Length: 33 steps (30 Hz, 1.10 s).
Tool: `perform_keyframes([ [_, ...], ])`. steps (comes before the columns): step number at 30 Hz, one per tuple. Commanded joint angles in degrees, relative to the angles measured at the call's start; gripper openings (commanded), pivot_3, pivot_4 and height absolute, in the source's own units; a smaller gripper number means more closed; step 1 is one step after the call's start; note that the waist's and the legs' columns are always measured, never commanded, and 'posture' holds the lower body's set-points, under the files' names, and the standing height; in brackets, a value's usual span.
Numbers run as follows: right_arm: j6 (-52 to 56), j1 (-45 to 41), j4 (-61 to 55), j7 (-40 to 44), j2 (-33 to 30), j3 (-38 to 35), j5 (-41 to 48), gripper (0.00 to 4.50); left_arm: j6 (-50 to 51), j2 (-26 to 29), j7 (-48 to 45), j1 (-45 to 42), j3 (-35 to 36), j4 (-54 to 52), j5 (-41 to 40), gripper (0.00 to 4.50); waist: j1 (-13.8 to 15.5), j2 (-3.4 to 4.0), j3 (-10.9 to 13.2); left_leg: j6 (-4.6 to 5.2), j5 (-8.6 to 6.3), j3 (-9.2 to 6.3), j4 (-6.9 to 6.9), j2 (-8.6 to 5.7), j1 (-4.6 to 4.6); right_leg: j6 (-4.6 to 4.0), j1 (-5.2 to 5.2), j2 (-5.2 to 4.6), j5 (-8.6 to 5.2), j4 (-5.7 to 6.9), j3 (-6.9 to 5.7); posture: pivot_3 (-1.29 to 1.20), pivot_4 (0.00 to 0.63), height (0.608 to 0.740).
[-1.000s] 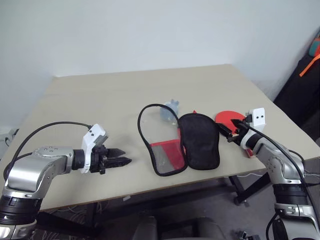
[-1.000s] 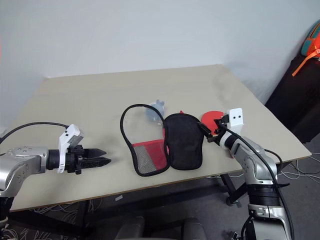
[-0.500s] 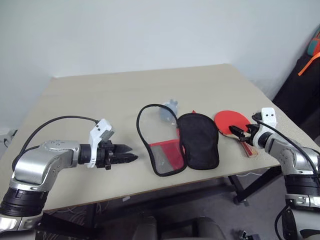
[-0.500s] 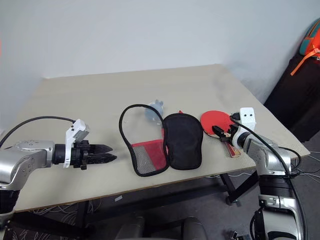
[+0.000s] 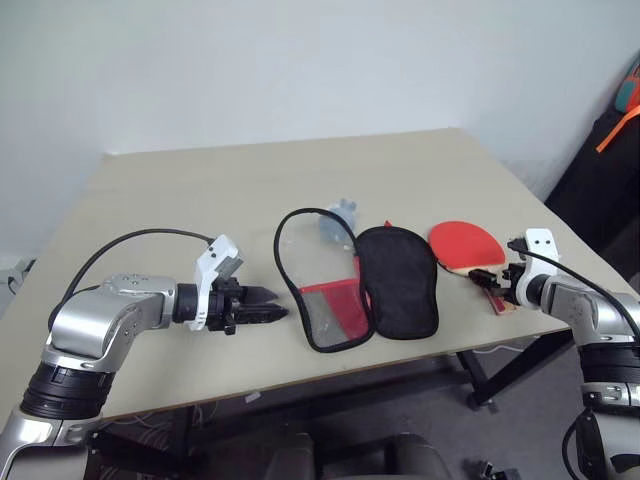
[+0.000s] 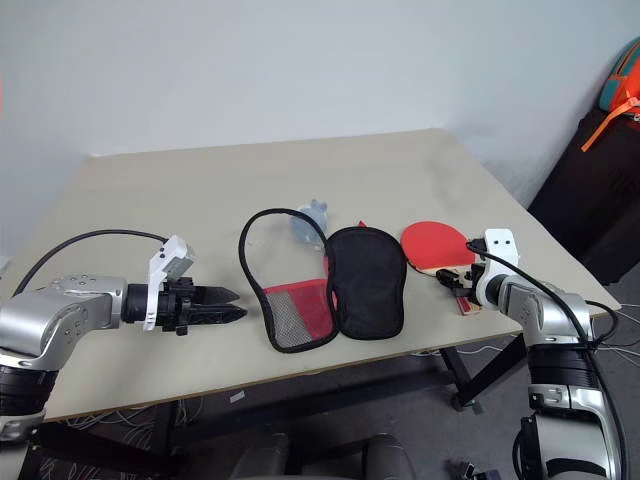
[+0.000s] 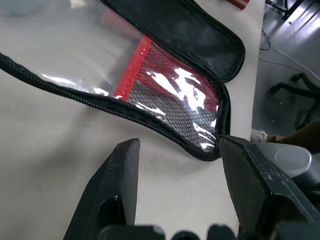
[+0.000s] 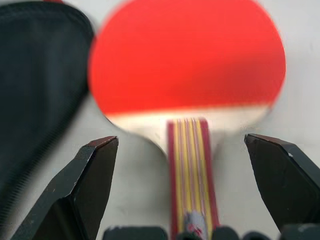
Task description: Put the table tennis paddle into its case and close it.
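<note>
The table tennis paddle [image 5: 463, 243] lies flat on the table's right side, red face up, its striped wooden handle [image 8: 189, 160] pointing toward the front edge. My right gripper [image 5: 487, 280] is open, its fingers [image 8: 95, 185] standing wide on either side of the handle without touching it. The case [image 5: 398, 280] lies unzipped in the middle, black lining up, with its red mesh flap [image 5: 328, 308] spread to the left. My left gripper [image 5: 272, 315] is open and empty, pointing at the flap's zip edge [image 7: 150, 125] from the left, just short of it.
A pale blue-grey fuzzy ball [image 5: 340, 220] sits just behind the case. The beige table [image 5: 200, 190] ends close in front of both grippers. A dark bag with an orange strap [image 5: 612, 150] stands beyond the right edge. A chair [image 5: 350, 460] is below the front edge.
My right gripper has moved right and down, from over the paddle's face to its handle. My left gripper has moved right toward the case's flap.
</note>
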Motion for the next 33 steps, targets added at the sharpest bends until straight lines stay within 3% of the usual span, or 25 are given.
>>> perform_keyframes([
  [1,-0.37,-2.46,1.72,-1.00,0.15,-0.25,-1.26,4.40,-0.38,0.50,-1.19,-2.57,-0.71,-1.93,-0.60,2.56,0.04,0.00,0.00,0.00,0.00,0.00,0.00,0.00,0.00,0.00,0.00,0.00,0.00,0.00,0.00,0.00,0.000,0.740],
  [6,-0.95,-4.01,6.32,-1.62,0.72,0.67,-2.43,4.40,-0.55,0.08,-2.47,-3.53,-4.03,-3.51,-0.19,2.56,0.00,-0.01,0.00,0.00,0.00,-0.01,0.02,-0.02,0.01,0.00,0.05,-0.01,0.00,-0.01,0.01,0.00,0.000,0.740],
  [7,-1.19,-4.28,6.94,-1.80,0.99,0.89,-2.71,4.22,-0.63,-0.11,-2.55,-3.82,-4.58,-3.63,-0.13,2.60,0.00,-0.01,0.00,0.00,0.00,-0.03,0.03,-0.02,0.01,0.00,0.05,0.00,0.00,-0.01,0.00,0.00,0.000,0.740],
  [10,-1.88,-4.45,7.26,-1.92,1.80,1.37,-3.50,3.50,-0.68,-0.60,-2.44,-4.40,-5.47,-3.50,-0.06,2.61,-0.01,-0.06,-0.02,0.02,0.01,-0.03,0.04,-0.02,0.02,0.00,0.07,0.00,0.00,-0.01,-0.01,0.00,0.000,0.740],
  [15,-2.29,-3.71,6.03,-1.84,2.60,2.27,-4.75,1.68,-1.41,-0.77,-2.58,-4.29,-6.42,-3.39,0.27,2.61,-0.11,-0.17,-0.04,0.04,0.02,-0.08,0.03,0.00,0.05,0.00,0.08,0.05,0.00,0.00,0.00,0.00,0.000,0.740],
  [17,-2.35,-3.45,5.52,-1.78,2.70,2.42,-5.29,1.28,-1.66,-0.79,-2.58,-4.29,-6.56,-3.20,0.38,2.61,-0.13,-0.25,-0.05,0.04,0.02,-0.07,0.04,0.01,0.05,-0.01,0.08,0.05,0.01,0.01,0.00,0.00,0.000,0.740],
  [23,-1.04,-4.33,-2.26,-3.97,3.22,-1.13,-4.05,1.23,-2.41,-0.90,-2.59,-4.33,-6.51,-2.06,0.98,2.61,-0.11,-0.15,0.02,0.00,0.00,-0.04,0.04,0.01,0.04,-0.01,0.04,0.05,0.01,0.03,0.02,0.00,0.000,0.740],
  [28,7.08,-6.02,-13.03,-5.06,4.55,-2.62,-1.03,1.23,-2.88,-1.48,-2.28,-5.06,-6.32,-0.44,1.69,2.61,-0.01,0.02,0.12,0.07,0.04,-0.04,0.01,0.00,-0.04,0.01,-0.04,0.05,0.00,0.05,0.02,0.00,0.000,0.740],
  [33,16.44,-10.40,-20.79,-10.29,10.44,-4.06,1.06,1.23,-3.52,-2.38,-2.15,-6.12,-6.80,1.39,2.53,2.61,-0.03,0.02,0.11,0.06,0.03,-0.05,0.01,0.01,-0.03,0.00,-0.05,0.04,0.01,0.07,0.01,0.00,0.000,0.740],
])
